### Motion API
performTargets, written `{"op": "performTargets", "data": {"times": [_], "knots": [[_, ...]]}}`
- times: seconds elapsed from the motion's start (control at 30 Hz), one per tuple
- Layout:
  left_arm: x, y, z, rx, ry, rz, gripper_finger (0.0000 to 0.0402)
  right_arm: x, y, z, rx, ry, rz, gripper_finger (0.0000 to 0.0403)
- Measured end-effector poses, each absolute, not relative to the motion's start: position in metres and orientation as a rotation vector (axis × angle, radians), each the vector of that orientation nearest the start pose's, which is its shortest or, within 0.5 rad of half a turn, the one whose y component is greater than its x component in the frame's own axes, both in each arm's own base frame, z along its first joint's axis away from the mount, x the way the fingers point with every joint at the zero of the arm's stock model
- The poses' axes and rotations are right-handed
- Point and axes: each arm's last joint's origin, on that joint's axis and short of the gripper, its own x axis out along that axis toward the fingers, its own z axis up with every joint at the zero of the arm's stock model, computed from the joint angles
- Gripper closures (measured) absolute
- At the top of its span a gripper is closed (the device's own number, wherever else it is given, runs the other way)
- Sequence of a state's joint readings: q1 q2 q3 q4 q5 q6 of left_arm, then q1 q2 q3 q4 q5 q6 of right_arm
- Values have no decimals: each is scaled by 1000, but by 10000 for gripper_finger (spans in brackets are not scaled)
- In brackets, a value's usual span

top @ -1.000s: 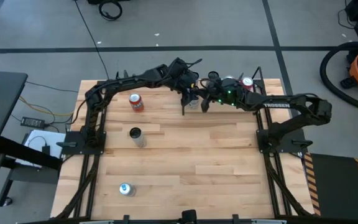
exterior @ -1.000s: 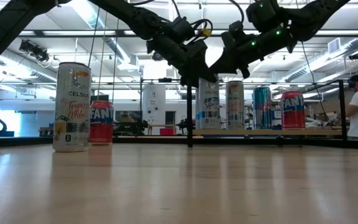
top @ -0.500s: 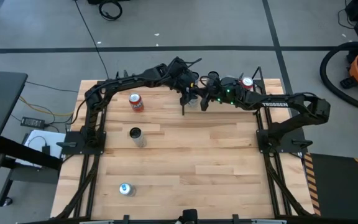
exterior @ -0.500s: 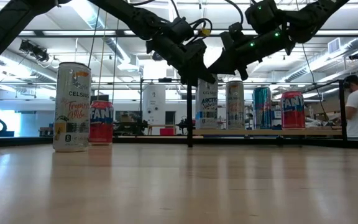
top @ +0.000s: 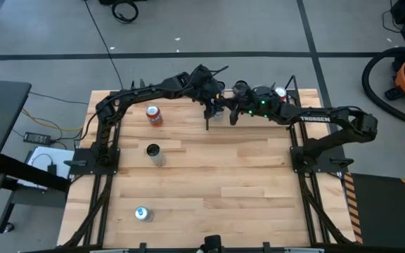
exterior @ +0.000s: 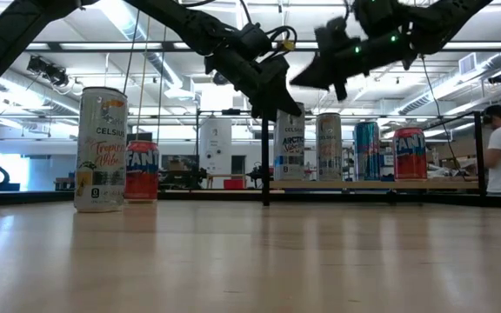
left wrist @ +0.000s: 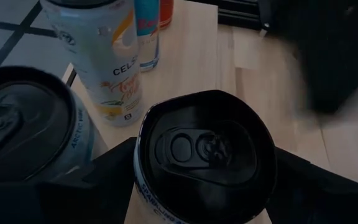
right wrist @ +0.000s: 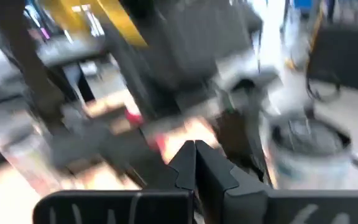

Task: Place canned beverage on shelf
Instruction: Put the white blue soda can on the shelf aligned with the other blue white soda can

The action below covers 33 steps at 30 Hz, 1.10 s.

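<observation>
The left gripper (left wrist: 204,186) is clamped around a white Arctic-labelled can (exterior: 290,146), its dark fingers (left wrist: 114,168) flanking the can's top in the left wrist view, holding it at the left end of the shelf (exterior: 372,183) at the far edge of the table. The can appears to stand on the shelf panel, though the low view does not quite show contact. Just to its right stand a cream can (exterior: 329,145), a blue can (exterior: 366,149) and a red Fanta can (exterior: 410,153). Over the last second the held can has stayed at the same height, so the placing looks nearly done, with only release left. The right gripper (exterior: 330,63), its fingers shut and empty, has lifted up and away. On the left of the table wait a tall Celsius can (exterior: 100,149) and another Fanta can (exterior: 142,171).
</observation>
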State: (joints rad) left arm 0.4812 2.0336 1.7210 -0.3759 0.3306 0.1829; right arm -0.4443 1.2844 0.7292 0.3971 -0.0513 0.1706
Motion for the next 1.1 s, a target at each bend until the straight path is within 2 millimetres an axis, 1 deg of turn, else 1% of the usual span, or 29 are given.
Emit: {"op": "performTargets", "data": {"times": [0.1,0.2,0.3,0.37,0.53,1.1], "knots": [[415,206,261,-109,642,95,113,257,-109,277,189,7,-346,390],[415,206,261,-108,643,95,113,261,-98,286,121,-69,-281,386],[415,206,261,-109,643,95,113,264,-88,290,63,-96,-246,386],[415,206,261,-115,643,98,113,266,-84,291,59,-104,-230,387],[415,206,261,-139,642,106,113,267,-81,292,66,-110,-217,387],[415,206,261,-142,642,106,113,267,-81,292,67,-105,-217,385]]}}
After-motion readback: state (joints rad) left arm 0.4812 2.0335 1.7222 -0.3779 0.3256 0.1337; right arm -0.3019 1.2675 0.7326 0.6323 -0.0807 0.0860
